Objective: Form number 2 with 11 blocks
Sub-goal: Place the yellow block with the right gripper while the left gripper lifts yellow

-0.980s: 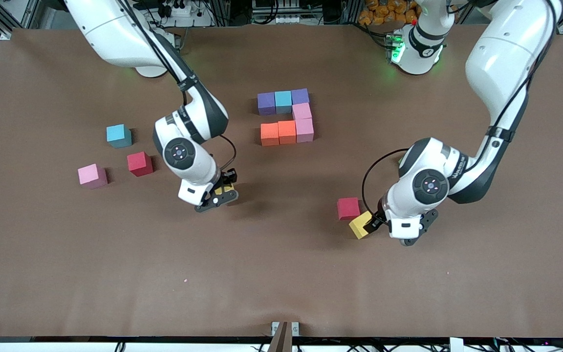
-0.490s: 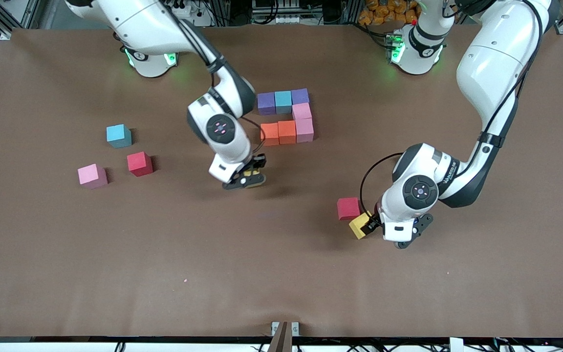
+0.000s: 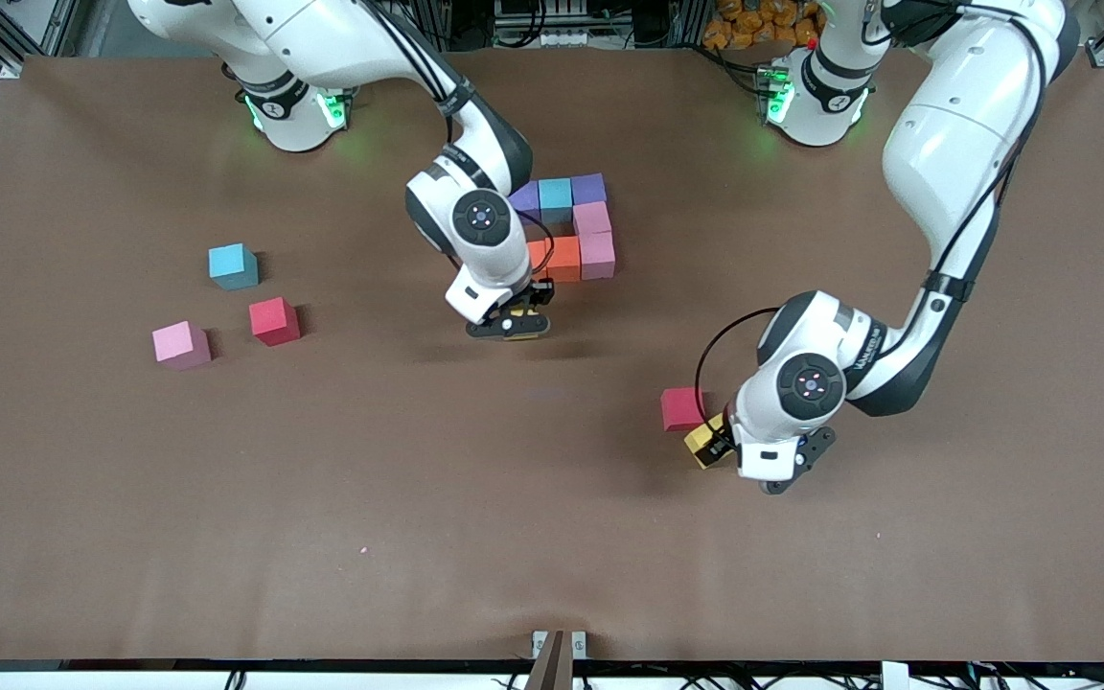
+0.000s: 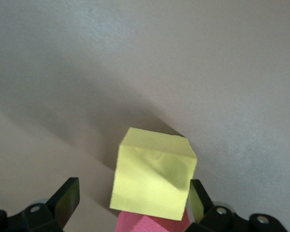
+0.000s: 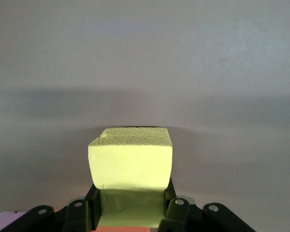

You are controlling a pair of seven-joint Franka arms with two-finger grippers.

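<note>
Progress: our right gripper (image 3: 512, 326), pinching a yellow block (image 5: 131, 157), has reached the number 2 (image 3: 566, 230) | left gripper (image 3: 739, 458) spread around another yellow block (image 4: 154, 174) | eighth cube next.

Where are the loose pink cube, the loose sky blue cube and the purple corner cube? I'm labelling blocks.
Loose pink cube (image 3: 178, 341), front view, top face.
Loose sky blue cube (image 3: 230, 261), front view, top face.
Purple corner cube (image 3: 588, 187), front view, top face.

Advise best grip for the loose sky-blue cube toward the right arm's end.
Take the sky-blue matte cube from straight above, claw fingers on two opposite vertical faces. It sits flat and alone; the red cube and pink cube stand apart from it, nearer the camera, so any face pair looks free.
</note>
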